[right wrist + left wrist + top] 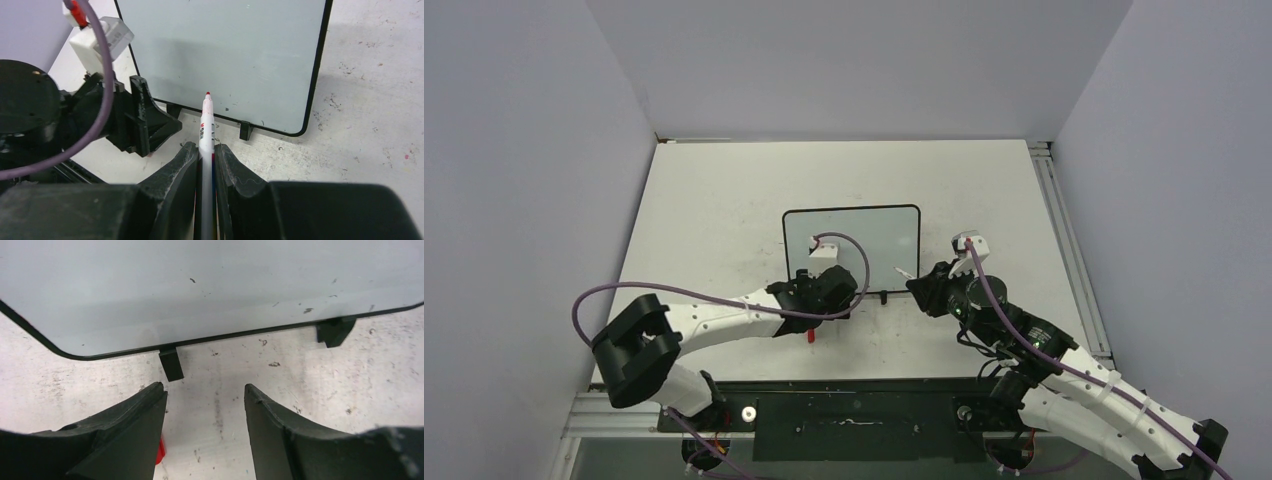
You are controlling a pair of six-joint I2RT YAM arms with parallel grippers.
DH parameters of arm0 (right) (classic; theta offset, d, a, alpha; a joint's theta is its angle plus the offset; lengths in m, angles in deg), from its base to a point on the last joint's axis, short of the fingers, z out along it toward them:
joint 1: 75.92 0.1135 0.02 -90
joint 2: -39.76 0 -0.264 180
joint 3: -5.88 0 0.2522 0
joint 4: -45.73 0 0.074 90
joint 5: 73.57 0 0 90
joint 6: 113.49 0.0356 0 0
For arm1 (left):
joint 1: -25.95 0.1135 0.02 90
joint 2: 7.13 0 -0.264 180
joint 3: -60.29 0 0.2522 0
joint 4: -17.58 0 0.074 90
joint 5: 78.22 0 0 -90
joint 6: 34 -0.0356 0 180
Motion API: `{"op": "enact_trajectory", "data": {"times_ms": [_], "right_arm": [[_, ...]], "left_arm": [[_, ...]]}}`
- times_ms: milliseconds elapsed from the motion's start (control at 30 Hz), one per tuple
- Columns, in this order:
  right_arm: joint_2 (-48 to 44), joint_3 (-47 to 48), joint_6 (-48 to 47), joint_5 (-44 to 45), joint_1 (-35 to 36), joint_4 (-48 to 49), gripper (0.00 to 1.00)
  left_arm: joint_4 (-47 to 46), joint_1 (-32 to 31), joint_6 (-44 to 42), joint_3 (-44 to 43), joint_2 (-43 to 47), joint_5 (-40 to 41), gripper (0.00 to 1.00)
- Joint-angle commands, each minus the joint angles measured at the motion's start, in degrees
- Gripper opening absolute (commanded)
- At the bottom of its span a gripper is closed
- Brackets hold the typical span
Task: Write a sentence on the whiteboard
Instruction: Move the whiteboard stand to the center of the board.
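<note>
Whiteboard (879, 235): pale grey-white face with a few dark specks, thin black frame, black feet (171, 365). Worktop (724, 200): off-white, mottled with grey scuffs and black flecks. Marker (206, 125): white barrel, red tip, red and black print on the side. Left end effector (205, 390) and right end effector (202, 150): matte black. Arms (724, 318): white links, black joints, purple cables (724, 297). Small piece (810, 338) on the worktop: bright red. Walls (524, 150): flat lavender-grey.

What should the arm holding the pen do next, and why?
Probably ease the right gripper forward and down until the red tip of the marker meets the whiteboard. The marker is uncapped and clamped in its jaws, the tip points at the board's near edge, and the board shows no writing yet.
</note>
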Motion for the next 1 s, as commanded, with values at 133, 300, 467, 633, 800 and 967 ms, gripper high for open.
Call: {"op": "enact_trajectory", "data": {"times_ms": [133, 300, 467, 633, 800, 967], "right_arm": [[2.24, 4.2, -0.5, 1.89, 0.58, 1.44, 0.05], [5.59, 5.87, -1.09, 0.2, 0.64, 4.51, 0.05], [10.55, 7.96, -0.78, -1.1, 1.92, 9.49, 0.05], [16.28, 9.5, -0.57, -0.07, 4.93, 16.38, 0.05], [23.96, 11.44, -0.08, -1.17, 6.46, 23.9, 0.05], [32.01, 14.37, -0.3, -4.2, 6.46, 30.12, 0.05]], "left_arm": [[7.87, 0.81, -5.9, -1.4, 11.9, -7.54, 0.61], [11.75, 9.81, -14.73, -3.9, 18.69, -21.05, 0.62], [12.95, 25.9, -26.3, -7.12, 22.13, -36.81, 0.64], [7.68, 38.87, -30.25, -7.45, 20.31, -50.65, 0.64], [-2.79, 48.61, -29.75, -4.3, 17.72, -65.35, 0.62], [-7.11, 53.65, -30.89, -4.85, 12.73, -74.52, 0.59]]}}
